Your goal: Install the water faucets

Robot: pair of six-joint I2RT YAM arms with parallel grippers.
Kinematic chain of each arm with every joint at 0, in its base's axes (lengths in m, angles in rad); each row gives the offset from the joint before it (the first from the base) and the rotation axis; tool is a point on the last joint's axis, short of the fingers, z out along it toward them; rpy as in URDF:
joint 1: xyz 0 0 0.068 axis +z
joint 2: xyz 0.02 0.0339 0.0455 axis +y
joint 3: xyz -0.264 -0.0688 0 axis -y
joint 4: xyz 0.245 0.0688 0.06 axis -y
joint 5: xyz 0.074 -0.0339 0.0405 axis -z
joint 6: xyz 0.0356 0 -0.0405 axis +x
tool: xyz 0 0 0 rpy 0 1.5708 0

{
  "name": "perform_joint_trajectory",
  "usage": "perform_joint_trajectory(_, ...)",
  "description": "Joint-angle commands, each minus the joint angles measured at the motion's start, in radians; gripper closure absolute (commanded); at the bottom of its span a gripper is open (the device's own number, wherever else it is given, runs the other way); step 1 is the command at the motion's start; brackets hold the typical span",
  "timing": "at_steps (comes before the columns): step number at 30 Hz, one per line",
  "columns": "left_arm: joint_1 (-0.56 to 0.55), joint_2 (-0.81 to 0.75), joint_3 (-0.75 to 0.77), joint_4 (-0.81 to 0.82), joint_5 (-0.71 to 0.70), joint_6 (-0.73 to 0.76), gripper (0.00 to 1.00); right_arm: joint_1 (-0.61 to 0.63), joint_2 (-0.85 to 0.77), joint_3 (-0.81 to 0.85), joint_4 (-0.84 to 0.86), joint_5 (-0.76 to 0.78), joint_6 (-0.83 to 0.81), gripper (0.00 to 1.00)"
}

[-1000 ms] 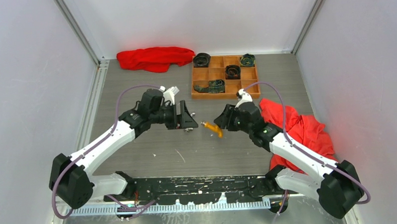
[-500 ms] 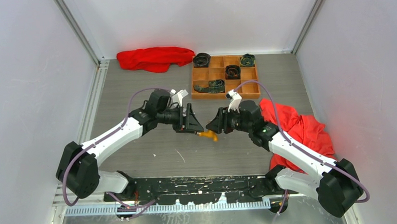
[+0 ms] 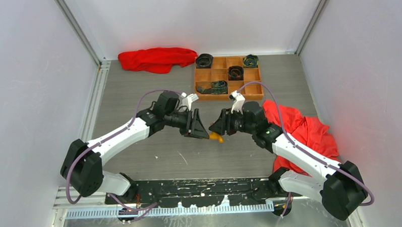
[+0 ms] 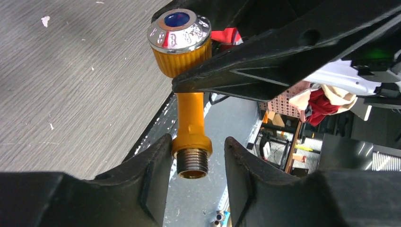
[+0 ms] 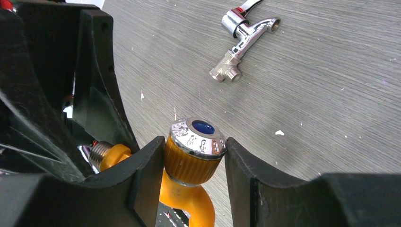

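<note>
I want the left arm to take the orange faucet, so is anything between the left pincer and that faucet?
Nothing visible does. The left pincer is open, its fingers on either side of the threaded end of the orange faucet, with no object between. The right pincer clamps the knob end, away from that spot.

No legible text (embossed marks (image 4: 177, 33) on the orange faucet (image 4: 189, 111) unreadable)

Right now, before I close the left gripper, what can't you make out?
- Top external: orange faucet mostly covered by left gripper and right gripper.
- Top external: silver faucet not findable; shows only in right wrist view.
- Right wrist: orange faucet's lower body cut by bottom edge.
</note>
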Motion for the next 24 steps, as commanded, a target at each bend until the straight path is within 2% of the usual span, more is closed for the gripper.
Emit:
perform_joint_trajectory(1,-0.023,0.020,0.062,0.004,0.028,0.021,0.57,-0.002,-0.015,0.041,0.066,-0.008,0.004,1.00)
perform_joint_trajectory(3,-0.023,0.014,0.068,-0.012,0.013,0.030,0.64,-0.003,-0.013,0.043,0.064,-0.007,0.005,1.00)
perform_joint_trajectory(5,-0.023,0.006,0.075,-0.031,-0.004,0.038,0.82,-0.003,-0.010,0.044,0.060,-0.008,0.004,1.00)
perform_joint_trajectory(6,-0.022,0.003,0.078,-0.035,-0.012,0.040,0.96,-0.004,-0.010,0.045,0.061,-0.010,0.003,1.00)
perform_joint_trajectory(7,-0.023,0.000,0.080,-0.038,-0.020,0.041,1.00,-0.003,-0.010,0.046,0.060,-0.009,0.008,1.00)
perform_joint_trajectory(8,-0.023,-0.007,0.079,-0.038,-0.029,0.041,1.00,-0.006,-0.013,0.045,0.055,-0.009,0.012,0.99)
perform_joint_trajectory(9,-0.021,-0.011,0.078,-0.034,-0.035,0.040,1.00,-0.012,-0.019,0.043,0.054,-0.014,0.020,0.84)
perform_joint_trajectory(11,-0.015,-0.020,0.064,-0.009,-0.026,0.035,1.00,-0.041,-0.035,0.027,0.075,-0.057,0.048,0.46)
perform_joint_trajectory(12,-0.011,-0.027,0.056,0.014,-0.009,0.032,1.00,-0.068,-0.045,0.013,0.091,-0.099,0.069,0.31)
perform_joint_trajectory(13,-0.005,-0.033,0.047,0.037,0.006,0.031,1.00,-0.107,-0.058,-0.006,0.128,-0.153,0.102,0.24)
perform_joint_trajectory(15,0.002,-0.050,0.025,0.083,0.016,0.013,1.00,-0.177,-0.084,-0.075,0.276,-0.309,0.196,0.19)
perform_joint_trajectory(18,0.014,-0.071,-0.011,0.181,0.051,-0.028,1.00,-0.218,-0.103,-0.201,0.641,-0.488,0.390,0.08)
perform_joint_trajectory(20,0.019,-0.072,-0.024,0.239,0.080,-0.052,1.00,-0.220,-0.097,-0.242,0.764,-0.528,0.465,0.05)
perform_joint_trajectory(24,0.022,-0.080,-0.044,0.314,0.112,-0.082,1.00,-0.219,-0.074,-0.288,0.908,-0.558,0.561,0.04)
